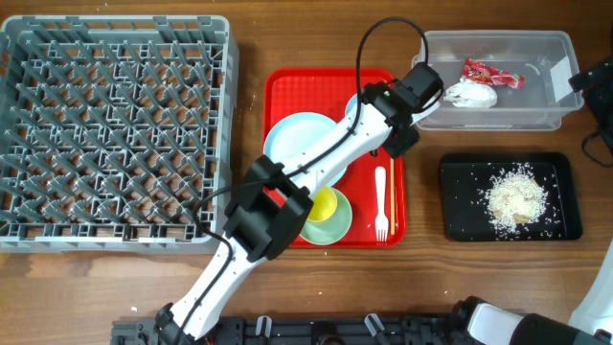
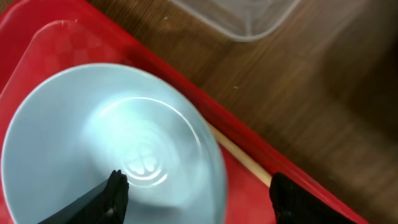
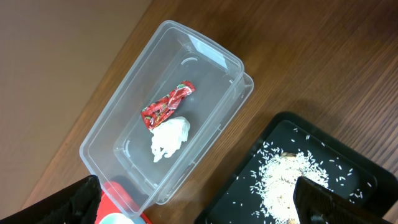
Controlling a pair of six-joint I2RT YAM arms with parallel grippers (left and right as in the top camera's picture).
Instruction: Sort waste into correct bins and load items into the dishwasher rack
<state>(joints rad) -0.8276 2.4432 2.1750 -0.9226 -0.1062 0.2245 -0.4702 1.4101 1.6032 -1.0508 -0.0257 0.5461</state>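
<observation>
Left gripper is hovering, fingers apart, straddling the pale blue bowl rim, probably lining up a grab for racking.

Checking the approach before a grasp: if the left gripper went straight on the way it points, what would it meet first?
Most likely the pale blue bowl: the left gripper is open, one finger over the bowl's inside, the other over the red tray beyond its rim. Depth is unclear.
</observation>
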